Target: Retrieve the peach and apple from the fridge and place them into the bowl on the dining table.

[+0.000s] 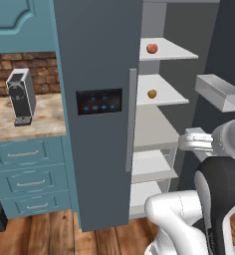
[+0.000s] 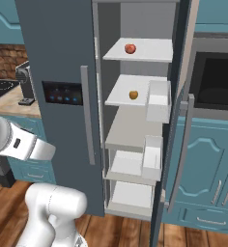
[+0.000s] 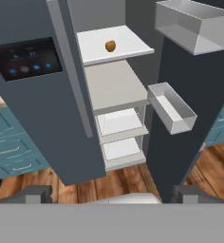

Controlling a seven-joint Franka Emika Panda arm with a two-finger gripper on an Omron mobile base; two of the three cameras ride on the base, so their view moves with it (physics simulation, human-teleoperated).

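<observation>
In front of the fridge (image 1: 97, 60) we saw its right door swung wide open and its left door closed, with the black panel (image 1: 99, 101) and its blue lights facing us beside the long grey handle (image 1: 131, 119). Inside, on the top white shelf (image 2: 154, 50), a red fruit, the apple (image 2: 130, 48) by its colour, lay near the left edge. One shelf down sat a smaller orange-yellow fruit, the peach (image 2: 133, 94), also toward the left. The lower shelves looked bare. On the inside of the open door hung white bins (image 2: 158, 101), one level with the peach's shelf and one lower. In the hand view the peach lay on its shelf at the top of the picture, well apart from the gripper (image 3: 111, 194), whose two dark fingertips (image 3: 35, 193) stood spread far apart at the bottom edge, with nothing between them. The arm (image 1: 216, 194) stood low before the fridge, short of the shelves. To the left of the fridge a dark coffee machine (image 1: 21, 97) stood on a marbled counter (image 1: 45, 122) over teal drawers (image 1: 25, 172), against a brick wall. To the right of the open door, in the right base view, we made out a dark oven (image 2: 215, 87) set into teal cabinets (image 2: 207, 164).
</observation>
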